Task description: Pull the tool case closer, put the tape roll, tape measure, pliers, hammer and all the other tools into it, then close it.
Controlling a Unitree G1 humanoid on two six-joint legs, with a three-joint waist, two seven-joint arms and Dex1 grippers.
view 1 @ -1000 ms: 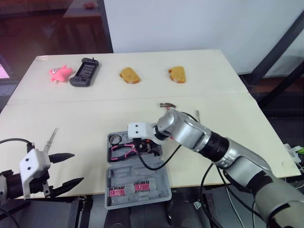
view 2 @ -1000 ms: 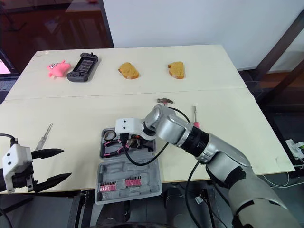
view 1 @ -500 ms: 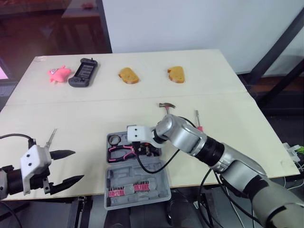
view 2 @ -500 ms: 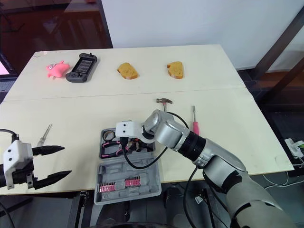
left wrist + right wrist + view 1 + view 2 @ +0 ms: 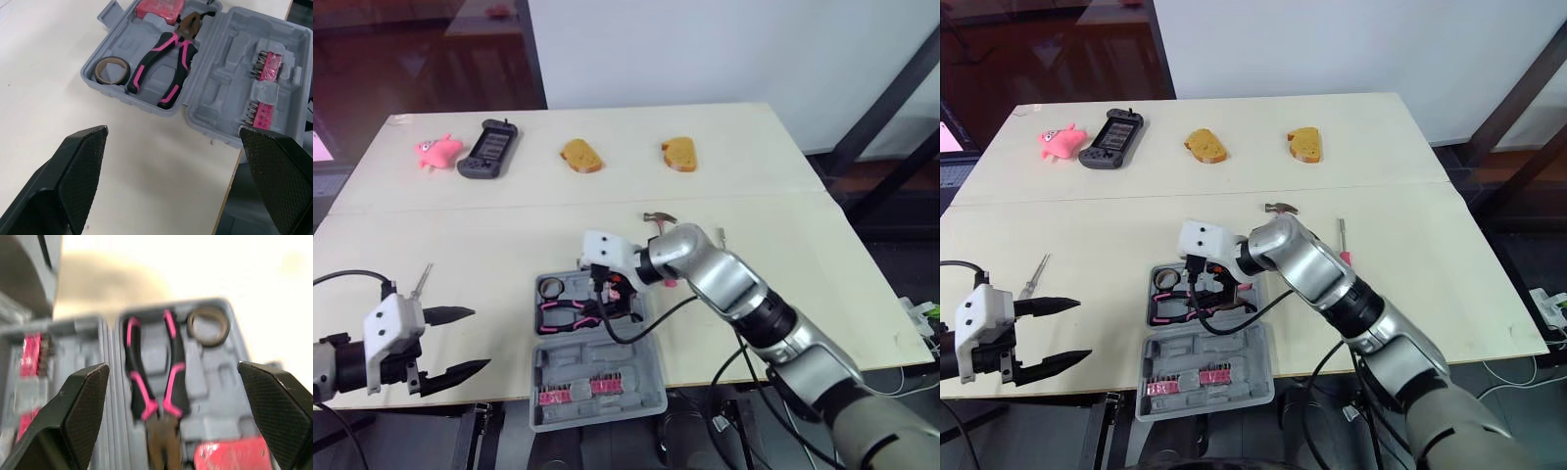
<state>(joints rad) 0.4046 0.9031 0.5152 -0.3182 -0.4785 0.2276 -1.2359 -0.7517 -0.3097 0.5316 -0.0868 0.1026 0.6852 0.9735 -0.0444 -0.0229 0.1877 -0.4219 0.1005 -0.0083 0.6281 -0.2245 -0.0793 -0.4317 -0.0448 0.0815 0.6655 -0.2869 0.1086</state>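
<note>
Cream tabletop (image 5: 509, 235), grey moulded case (image 5: 225, 63), pink-handled pliers (image 5: 166, 49)

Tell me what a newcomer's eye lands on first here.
The open grey tool case at the table's near edge, pink-handled pliers and a tape roll lying in it. The right gripper hangs open over it, while the hammer lies on the table beyond.

Left of the tool case (image 5: 597, 367) the tabletop (image 5: 499, 245) is bare all the way to the left claw (image 5: 480, 339) (fingers wide apart), so there's plenty of room there. The right claw (image 5: 615, 299) hangs spread over the case's tray half, and its arm blocks the right side. The hammer (image 5: 658, 217) and screwdriver (image 5: 1342, 245) lie to the back right of the case.
</note>
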